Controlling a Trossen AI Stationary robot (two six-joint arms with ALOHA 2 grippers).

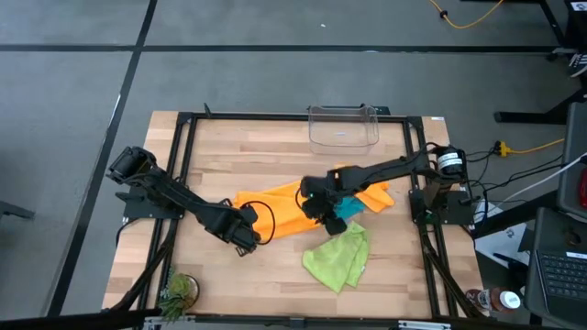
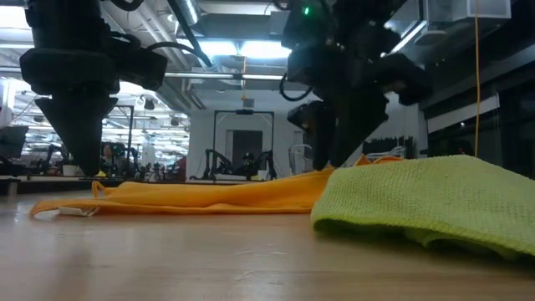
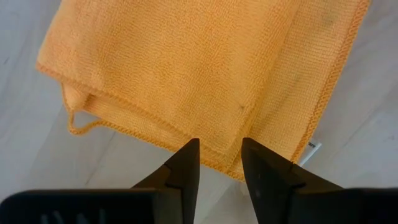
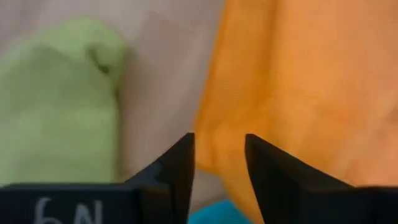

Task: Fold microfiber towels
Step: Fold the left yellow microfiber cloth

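Lime green towel [image 2: 435,201] lies rumpled closest to the low camera, on the front right part of the tabletop [image 1: 275,275], and it also shows in the high view [image 1: 337,257]. Behind it an orange towel [image 1: 284,213] stretches flat across the middle of the tabletop, with a second orange towel [image 1: 371,194] just beyond its right end, seemingly overlapping it, though the boundary between the two is hard to make out. A small patch of teal-blue towel [image 1: 348,210] peeks out between the orange cloth and the green one. The left tool [image 1: 246,235] hangs over the left corner of the spread orange towel, its fingers [image 3: 186,163] a narrow gap apart above the hemmed edge and gripping nothing. The right tool [image 1: 328,216] is poised over the right edge of the same orange towel, next to the teal-blue patch, fingers [image 4: 180,163] likewise apart with nothing between them. A clear plastic bin [image 1: 343,126] stands at the far edge of the tabletop, well apart from the towels. A small green plant [image 1: 177,291] sits at the front left corner.
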